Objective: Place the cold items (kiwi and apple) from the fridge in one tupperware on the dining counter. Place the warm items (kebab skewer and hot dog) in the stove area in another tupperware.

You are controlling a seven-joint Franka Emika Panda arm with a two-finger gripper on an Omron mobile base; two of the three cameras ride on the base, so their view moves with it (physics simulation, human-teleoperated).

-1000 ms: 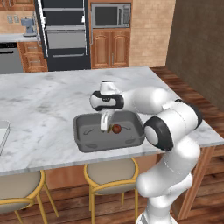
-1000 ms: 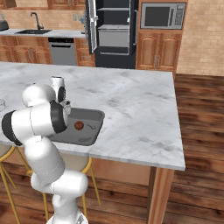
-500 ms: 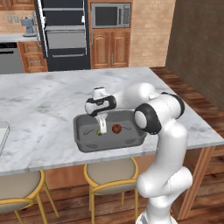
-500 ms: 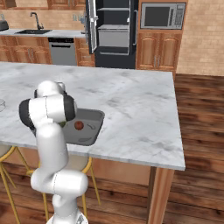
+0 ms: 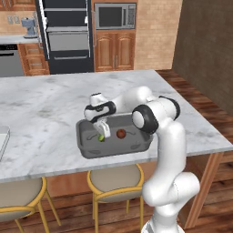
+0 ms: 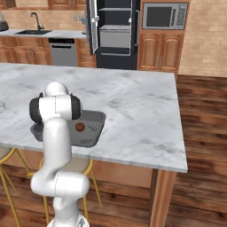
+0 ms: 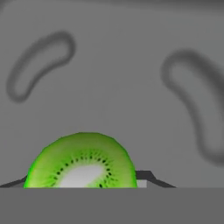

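Note:
A grey tupperware (image 5: 113,152) sits on the marble dining counter near its front edge, seen too in the right base view (image 6: 95,133). A red apple (image 5: 121,134) (image 6: 80,127) lies in the middle of it. My gripper (image 5: 103,133) reaches down into the tupperware's left half, left of the apple. The green kiwi (image 5: 102,138) is at its fingertips, just above the tupperware floor. In the hand view the cut kiwi (image 7: 81,164) sits between the fingers of the gripper (image 7: 83,181), over the grey floor. The kebab skewer and hot dog are out of view.
A pale container (image 5: 2,139) pokes in at the counter's left edge. Two yellow-framed stools (image 5: 111,182) (image 5: 18,200) stand under the counter's front. The fridge (image 6: 113,33) stands open at the back wall. The counter ends to the right over open wooden floor.
The arm swung left and lowered the gripper into the tupperware's left half. The kiwi now shows at the fingertips near the floor. The apple has not moved.

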